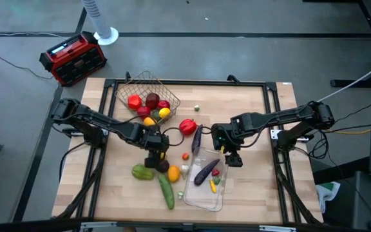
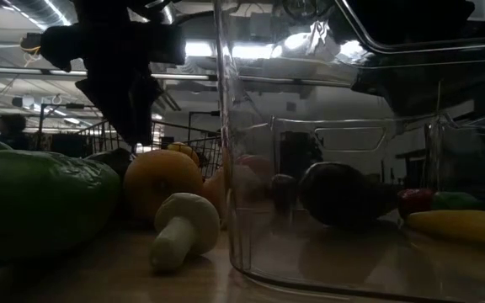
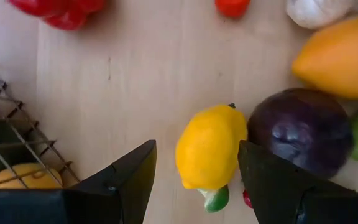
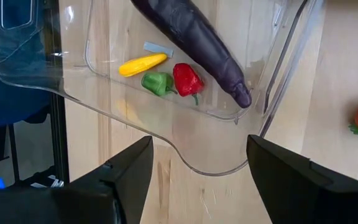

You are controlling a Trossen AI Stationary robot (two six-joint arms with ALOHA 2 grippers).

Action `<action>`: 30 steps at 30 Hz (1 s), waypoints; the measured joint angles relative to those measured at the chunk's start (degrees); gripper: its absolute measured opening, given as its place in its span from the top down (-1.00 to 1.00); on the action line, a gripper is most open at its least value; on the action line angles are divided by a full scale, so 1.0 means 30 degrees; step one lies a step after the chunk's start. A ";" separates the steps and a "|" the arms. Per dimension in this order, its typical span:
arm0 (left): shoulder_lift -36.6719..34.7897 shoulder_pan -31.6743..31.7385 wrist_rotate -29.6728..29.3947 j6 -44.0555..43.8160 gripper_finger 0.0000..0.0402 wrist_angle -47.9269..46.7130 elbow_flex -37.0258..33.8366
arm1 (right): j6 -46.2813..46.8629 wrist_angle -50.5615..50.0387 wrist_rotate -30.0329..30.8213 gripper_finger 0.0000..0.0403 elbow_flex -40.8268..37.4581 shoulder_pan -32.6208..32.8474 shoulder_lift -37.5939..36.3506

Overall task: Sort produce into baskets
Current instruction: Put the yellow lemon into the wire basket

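Step in hand: left gripper (image 3: 194, 180), jaws parted and empty, poised over yellow lemon (image 3: 211, 148) beside wire basket (image 1: 148, 82); next, descend and close on it. Right gripper (image 4: 197, 171), parted, empty, hovers at clear tray (image 1: 206, 201) rim, eggplant (image 4: 194, 43) inside

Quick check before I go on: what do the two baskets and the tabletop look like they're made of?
Wire basket: thin metal wire, bronze-toned, by its open mesh. Clear tray: likely rigid plastic, glossy; the contents and the wood show through its walls. Tabletop: pale wood, matte, with visible plank seams and grain, though it could be laminate.
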 joint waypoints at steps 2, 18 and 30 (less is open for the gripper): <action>0.0000 -0.0205 0.0006 0.0324 -0.11 -0.0003 0.0000 | 0.0000 -0.0003 0.0000 -0.27 0.0000 0.0000 0.0000; 0.0000 -0.0581 -0.0022 -0.0963 -0.11 0.0066 -0.0007 | -0.0007 0.0004 0.0000 -0.27 0.0000 0.0000 -0.0007; 0.0000 -0.0576 -0.0036 -0.1650 -0.11 0.0097 -0.0042 | -0.0007 0.0003 0.0000 -0.27 0.0000 0.0000 -0.0007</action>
